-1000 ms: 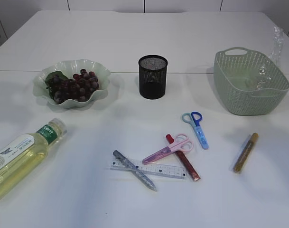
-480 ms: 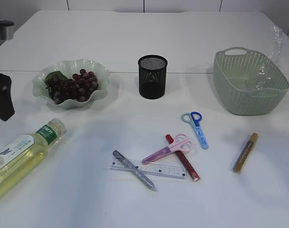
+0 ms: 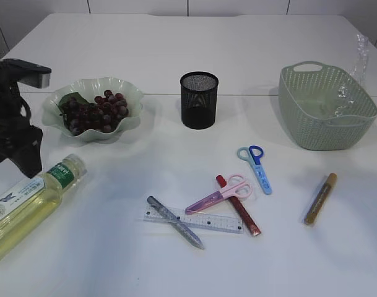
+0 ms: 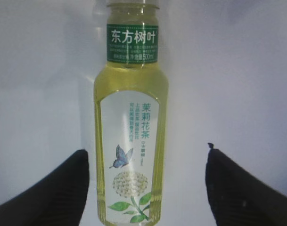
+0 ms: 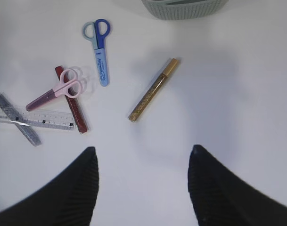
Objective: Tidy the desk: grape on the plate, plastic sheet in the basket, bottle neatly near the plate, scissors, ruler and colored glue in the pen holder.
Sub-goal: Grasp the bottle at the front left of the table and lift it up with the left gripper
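With jaws open, the left gripper (image 4: pixel 145 188) hovers over the tea bottle (image 4: pixel 130 117) lying on the worktop (image 3: pixel 114 260) near the plate (image 3: pixel 129 93), so lowering comes next, while the right gripper's (image 5: pixel 143 188) jaws hang open, empty.

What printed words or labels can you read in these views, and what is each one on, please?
"东方树叶": green neck band of the bottle.
"茉莉花茶": the bottle's white body label.
Fine print on both labels: too small to read.
Markings on the ruler: too small to read.
Print on the blue scissors: blurred.
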`<action>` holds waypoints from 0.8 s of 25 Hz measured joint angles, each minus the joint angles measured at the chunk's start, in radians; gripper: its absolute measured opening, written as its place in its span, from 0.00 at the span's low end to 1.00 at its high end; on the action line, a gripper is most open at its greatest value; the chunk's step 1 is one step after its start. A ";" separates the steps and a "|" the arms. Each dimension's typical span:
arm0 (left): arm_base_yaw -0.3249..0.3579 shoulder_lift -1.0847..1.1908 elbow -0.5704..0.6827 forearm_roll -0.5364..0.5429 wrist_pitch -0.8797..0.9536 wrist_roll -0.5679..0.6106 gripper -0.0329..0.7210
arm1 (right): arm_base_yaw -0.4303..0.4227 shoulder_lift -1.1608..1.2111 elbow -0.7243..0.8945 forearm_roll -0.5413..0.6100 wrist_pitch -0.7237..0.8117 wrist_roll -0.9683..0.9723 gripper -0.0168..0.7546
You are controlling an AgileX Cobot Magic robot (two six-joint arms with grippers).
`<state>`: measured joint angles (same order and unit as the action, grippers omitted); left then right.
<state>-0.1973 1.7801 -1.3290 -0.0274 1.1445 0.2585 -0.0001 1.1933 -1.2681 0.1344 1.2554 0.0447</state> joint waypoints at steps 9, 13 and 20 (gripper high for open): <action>0.000 0.111 0.000 0.027 -0.033 0.009 0.80 | 0.000 0.000 0.000 0.006 0.000 -0.001 0.61; 0.000 0.143 0.000 0.027 -0.055 0.010 0.80 | 0.000 0.000 0.000 0.012 0.000 -0.001 0.61; 0.000 0.207 -0.015 0.044 -0.063 0.010 0.80 | 0.000 0.000 0.002 0.016 -0.004 -0.002 0.61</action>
<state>-0.1973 1.9870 -1.3440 0.0162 1.0810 0.2683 -0.0001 1.1933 -1.2666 0.1504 1.2519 0.0424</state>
